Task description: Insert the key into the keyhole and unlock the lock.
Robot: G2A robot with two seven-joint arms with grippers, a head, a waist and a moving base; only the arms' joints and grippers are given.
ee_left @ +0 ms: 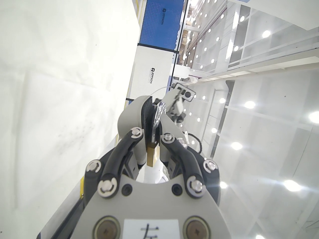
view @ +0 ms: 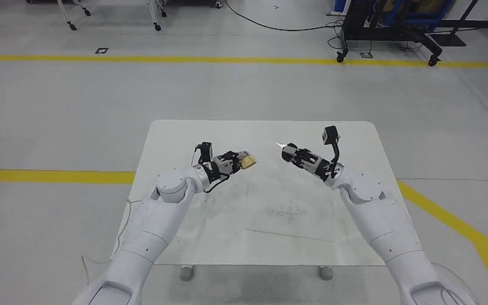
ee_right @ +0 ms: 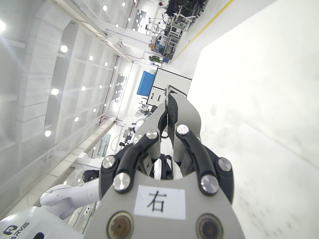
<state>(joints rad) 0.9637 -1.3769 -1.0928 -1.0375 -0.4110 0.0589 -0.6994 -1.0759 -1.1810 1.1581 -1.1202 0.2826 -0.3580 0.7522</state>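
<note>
between the left gripper [view: 233, 162] fingers: brass lock [view: 247, 159], clamped tight, up over the table [view: 267, 229]. right gripper [view: 293, 153] is pinched shut on the key [view: 280, 145], blade tip aimed roughly 10 o'clock in the top view. clear gap between key and lock, no contact. from the key tip the lock sits about 8 o'clock, so the blade axis looks off-line. can't tell which lock face carries the keyhole. my read: the right arm has to re-aim the blade, then close in.
</note>
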